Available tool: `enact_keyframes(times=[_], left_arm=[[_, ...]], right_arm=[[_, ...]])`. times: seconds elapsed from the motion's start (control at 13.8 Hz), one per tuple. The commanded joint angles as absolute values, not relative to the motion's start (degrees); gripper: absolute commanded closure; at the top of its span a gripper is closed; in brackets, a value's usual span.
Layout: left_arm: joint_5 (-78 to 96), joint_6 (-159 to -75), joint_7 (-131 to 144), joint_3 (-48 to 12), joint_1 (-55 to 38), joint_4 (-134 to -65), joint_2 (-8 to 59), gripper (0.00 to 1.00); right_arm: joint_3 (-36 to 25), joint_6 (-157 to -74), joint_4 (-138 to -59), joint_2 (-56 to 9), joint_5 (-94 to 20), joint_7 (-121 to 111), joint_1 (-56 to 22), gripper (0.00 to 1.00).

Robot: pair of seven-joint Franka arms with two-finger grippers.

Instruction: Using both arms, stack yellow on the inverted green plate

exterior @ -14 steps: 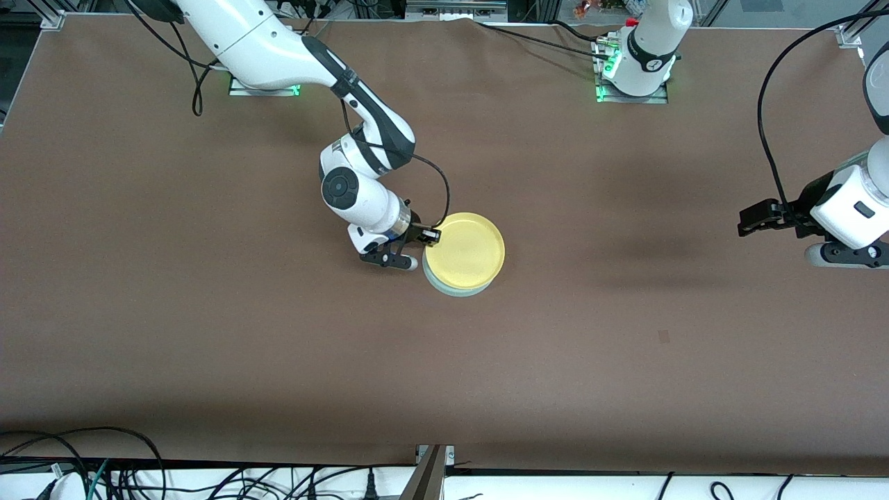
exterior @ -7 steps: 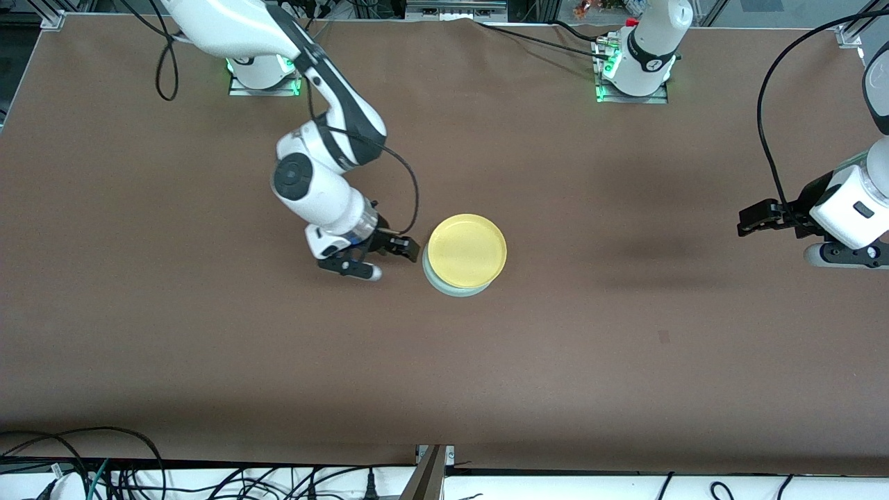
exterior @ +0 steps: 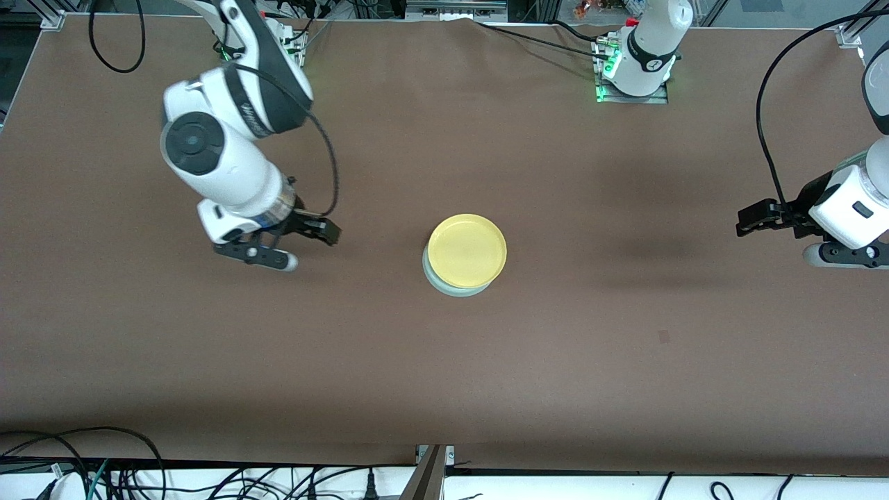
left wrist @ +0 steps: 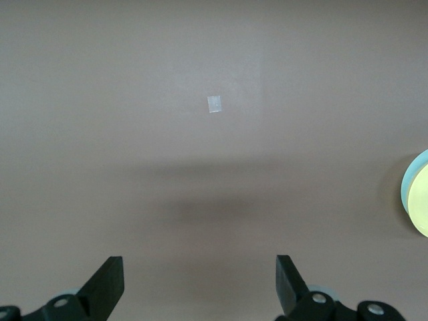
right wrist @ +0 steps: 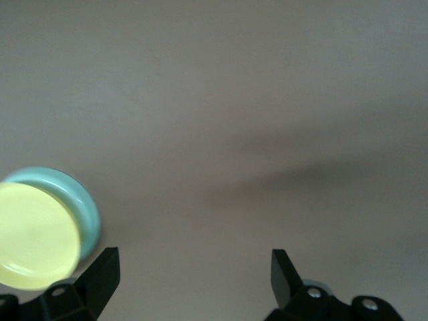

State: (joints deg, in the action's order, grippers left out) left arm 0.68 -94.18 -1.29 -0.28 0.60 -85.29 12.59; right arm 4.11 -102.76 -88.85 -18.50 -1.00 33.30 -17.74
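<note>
The yellow plate (exterior: 467, 248) lies rim up on the inverted green plate (exterior: 450, 287), a little off centre, in the middle of the brown table (exterior: 555, 389). My right gripper (exterior: 304, 247) is open and empty over bare table, apart from the stack, toward the right arm's end. Its wrist view shows the yellow plate (right wrist: 33, 234) on the green plate (right wrist: 81, 200) beside the open right gripper (right wrist: 194, 274). My left gripper (exterior: 778, 239) waits open and empty over the left arm's end of the table. Its wrist view (left wrist: 199, 281) shows the green rim (left wrist: 406, 190) at the picture's edge.
A small pale mark (left wrist: 215, 104) is on the table under the left arm; it also shows in the front view (exterior: 663, 337). Cables (exterior: 139, 476) run along the table edge nearest the front camera. The arm bases (exterior: 635, 69) stand along the opposite edge.
My right gripper has let go of the yellow plate's rim and drawn away from the stack toward the right arm's end of the table. The plates and the left arm have not moved.
</note>
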Motion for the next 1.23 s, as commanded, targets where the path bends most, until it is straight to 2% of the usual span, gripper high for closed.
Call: enact_keyframes(times=[0.0, 0.22, 0.29, 0.43, 0.51, 0.8, 1.16], left_arm=[[1.8, -93.3, -1.6, -0.4, 0.7, -83.5, 13.4, 0.00], [2.0, -93.3, -1.3, -0.4, 0.6, -83.5, 13.4, 0.00], [2.7, -93.3, -0.6, -0.4, 0.7, -83.5, 13.4, 0.00], [2.9, -93.3, -0.4, -0.4, 0.7, -83.5, 13.4, 0.00], [2.9, -93.3, -0.4, -0.3, 0.7, -83.5, 13.4, 0.00], [2.9, -93.3, -0.2, -0.3, 0.5, -83.5, 13.4, 0.00], [2.5, -93.3, -0.3, -0.3, 0.5, -83.5, 13.4, 0.00]], right_arm=[[7.8, -94.4, -85.3, -15.0, 3.1, 21.4, -9.8, 0.00], [8.6, -95.2, -88.1, -10.4, 4.0, 10.1, 0.1, 0.00], [9.8, -97.0, -91.8, -6.9, 3.9, 9.1, 2.5, 0.00], [10.0, -108.3, -106.4, 2.3, 3.5, 8.3, 4.7, 0.00], [9.6, -109.7, -108.1, 3.3, 3.0, 8.9, 4.7, 0.00], [5.1, -100.9, -102.3, 1.5, -1.2, 4.4, 4.5, 0.00], [5.1, -100.7, -101.8, 1.7, 0.1, 4.0, 3.7, 0.00]])
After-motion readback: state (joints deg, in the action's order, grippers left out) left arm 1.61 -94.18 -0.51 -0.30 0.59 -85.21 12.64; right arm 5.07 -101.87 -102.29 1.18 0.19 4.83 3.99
